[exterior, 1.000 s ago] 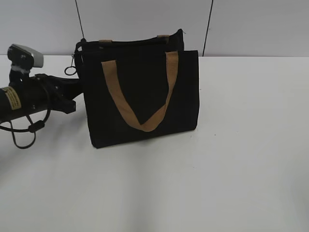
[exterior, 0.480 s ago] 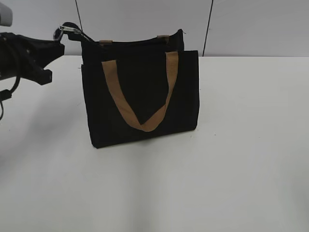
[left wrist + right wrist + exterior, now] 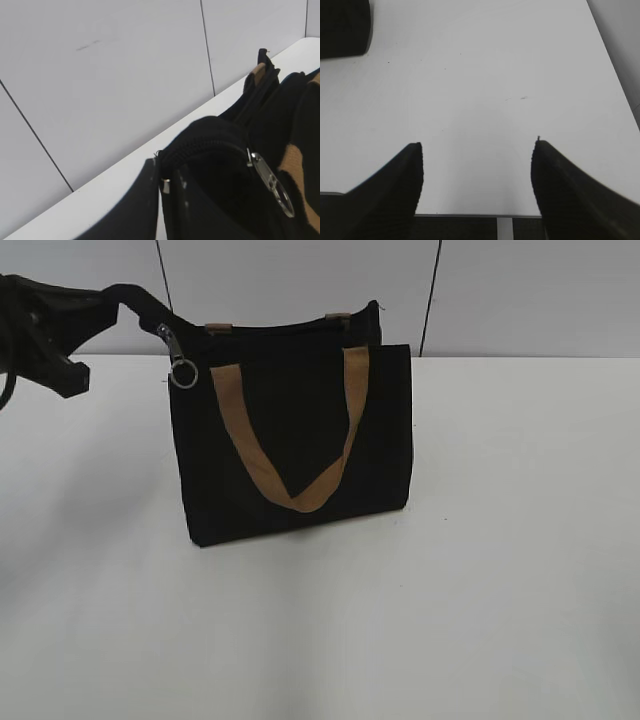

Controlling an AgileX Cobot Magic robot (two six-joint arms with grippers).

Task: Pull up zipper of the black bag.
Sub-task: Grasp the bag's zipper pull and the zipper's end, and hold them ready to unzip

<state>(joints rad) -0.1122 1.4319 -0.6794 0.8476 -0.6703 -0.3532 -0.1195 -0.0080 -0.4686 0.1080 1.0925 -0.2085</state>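
The black bag [image 3: 300, 420] stands upright on the white table, its tan strap handle hanging down the front. My left gripper [image 3: 100, 302] is above and left of the bag's top left corner. It is shut on the loose end of the zipper [image 3: 170, 338], and the black tape arcs from the jaws to the bag. The silver slider and ring pull hang at that corner. In the left wrist view the jaws [image 3: 161, 172] pinch the tape end, with the slider [image 3: 260, 165] to the right, over the bag [image 3: 280, 110]. My right gripper [image 3: 477, 150] is open and empty.
The white table [image 3: 500, 540] extends around the bag, with a pale panelled wall [image 3: 300, 280] close behind it. The right wrist view shows the table's front edge below the jaws and a black corner [image 3: 345, 27] at top left.
My left gripper has risen from table height beside the bag to above its top left corner, lifting the zipper's end. The slider rose with it, then dropped back toward the bag's corner.
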